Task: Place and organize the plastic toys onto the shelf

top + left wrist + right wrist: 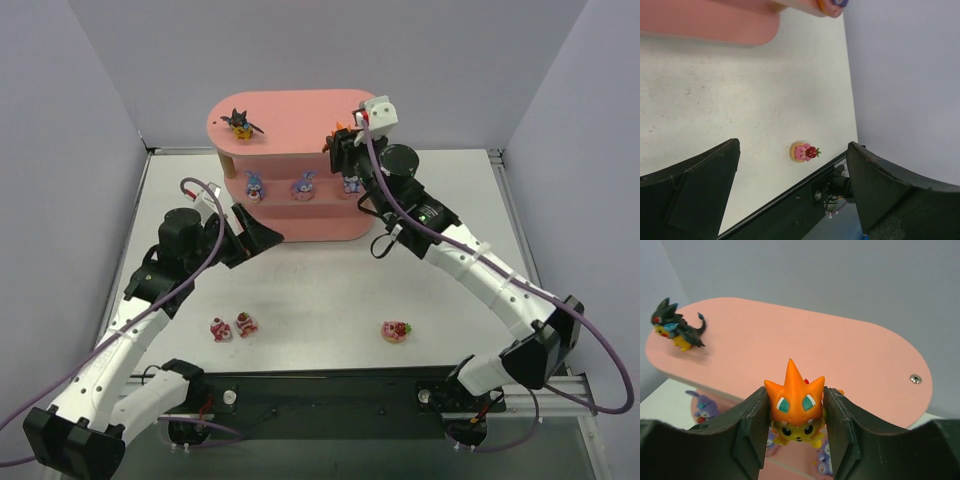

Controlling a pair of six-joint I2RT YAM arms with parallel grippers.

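Observation:
The pink shelf (300, 115) stands at the back of the table. On its top board, at the left, sits a black bat-like toy (240, 123) (677, 330). Three purple-blue bunnies (303, 186) line the middle tier. My right gripper (794, 407) is shut on the orange toy (795, 400) and holds it just above the right end of the top board (805, 345). Three red-and-white toys lie on the table: two at the left (232, 326), one at the right (396, 331) (804, 151). My left gripper (262, 235) (792, 147) hangs open and empty by the shelf's lower left front.
Grey walls close in the table on the left, back and right. A black rail (330, 390) with the arm bases runs along the near edge. The shelf's bottom board (710, 25) shows at the top of the left wrist view.

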